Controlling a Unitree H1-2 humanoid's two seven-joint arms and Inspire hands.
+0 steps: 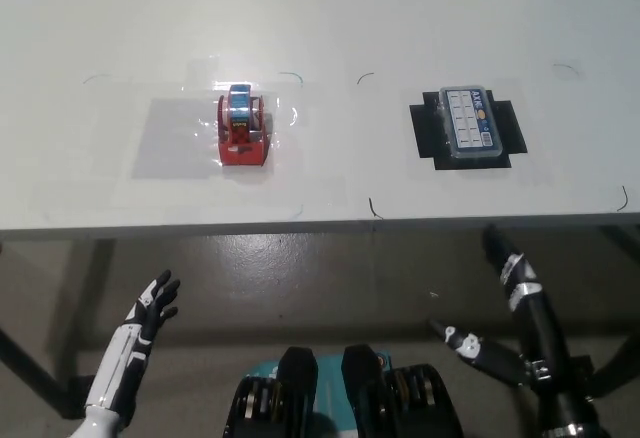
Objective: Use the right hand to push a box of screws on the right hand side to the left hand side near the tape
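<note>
Both hands [150, 308] [505, 263] hang below the near edge of the white table [400, 18], neither touching anything.

Left to right, taking the table's near edge as reference: the white left hand sits under that edge at the left, fingers spread apart, holding nothing. Above the edge on the tabletop, left of centre, stands the red tape dispenser [241, 130] with a blue roll, upright on a clear plastic sheet [170, 143]. Further right, also set back from the edge, the box of screws [469, 124] lies flat on a black cross-shaped mat [428, 126], well apart from the tape. The black right hand sits below the edge at the right, pointing upward; whether its fingers are spread or closed cannot be told.
</note>
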